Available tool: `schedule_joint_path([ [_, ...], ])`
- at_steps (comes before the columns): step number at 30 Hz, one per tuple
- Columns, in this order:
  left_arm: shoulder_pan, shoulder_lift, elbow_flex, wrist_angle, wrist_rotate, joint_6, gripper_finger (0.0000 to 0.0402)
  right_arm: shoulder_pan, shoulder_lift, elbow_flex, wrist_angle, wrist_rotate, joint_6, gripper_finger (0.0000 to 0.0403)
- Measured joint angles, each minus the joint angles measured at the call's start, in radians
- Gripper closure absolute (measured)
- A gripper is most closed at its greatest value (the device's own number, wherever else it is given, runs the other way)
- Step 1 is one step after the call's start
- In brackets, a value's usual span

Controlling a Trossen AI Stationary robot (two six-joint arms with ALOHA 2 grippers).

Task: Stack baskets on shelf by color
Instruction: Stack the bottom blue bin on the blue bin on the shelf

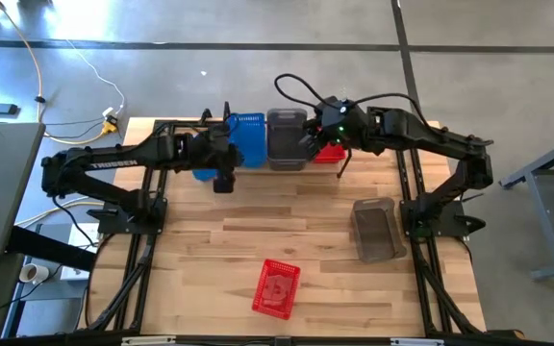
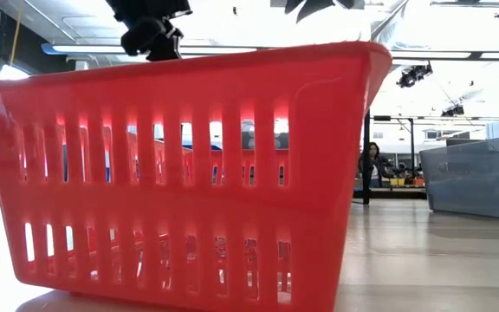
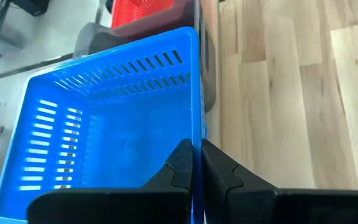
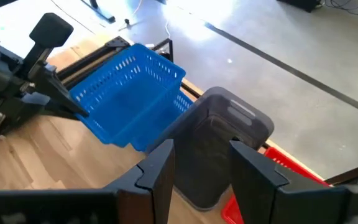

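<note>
Left gripper: clamped on blue basket rim, far tabletop edge.
Right gripper: fingers part open, above grey basket on shelf.
Technique: seat level, release gently.

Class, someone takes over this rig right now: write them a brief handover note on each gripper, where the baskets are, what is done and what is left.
Left gripper: shut on the rim of the blue basket at the shelf.
Right gripper: open, fingers above the grey basket on the shelf.
Red basket sits beside the grey one on the shelf.
Left on the table: one loose red basket, one loose grey basket.
Stack heights cannot be counted from these views.
</note>
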Motion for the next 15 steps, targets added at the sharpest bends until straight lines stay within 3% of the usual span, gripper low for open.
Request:
schedule_joint_path([
  [10, 0.087, 0.063, 0.000, -0.019, 0.102, 0.124, 0.0402, -0.039, 0.000, 0.000, -0.008, -0.006, -0.062, 0.0269],
  [15, 0.123, 0.096, 0.000, -0.022, 0.105, 0.128, 0.0401, -0.063, 0.000, 0.000, -0.014, -0.010, -0.086, 0.0269],
])
